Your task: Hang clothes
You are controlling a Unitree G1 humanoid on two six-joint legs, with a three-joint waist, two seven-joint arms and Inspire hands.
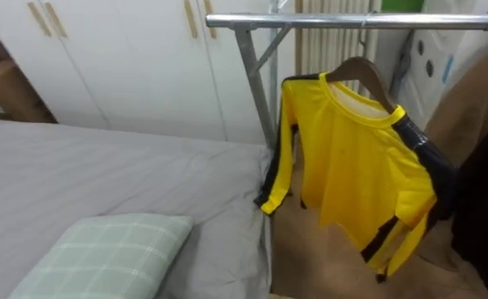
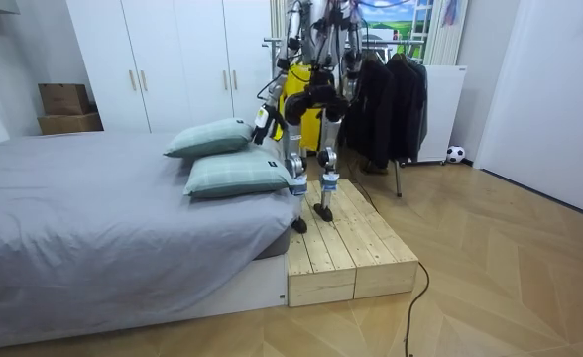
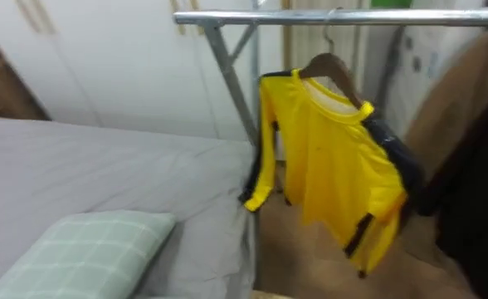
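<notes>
Bed (image 1: pixel 103 166) and checked pillow (image 1: pixel 103 253) lie left of the metal rail (image 1: pixel 360 22) and lower than it. Under the rail the yellow shirt (image 1: pixel 352 174) hangs on a wooden hanger (image 1: pixel 362 71), whose hook is over the rail. Dark clothes (image 1: pixel 485 208) hang further right. The shirt looks light, limp and rather smooth, so it may slide. I would hold the stiff hanger near its hook, not the cloth. The left hand (image 2: pixel 263 117) hangs well below the rail, on the bed side. Its fingers are open.

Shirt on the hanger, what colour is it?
The shirt is yellow with black trim, best in the left eye view.
</notes>
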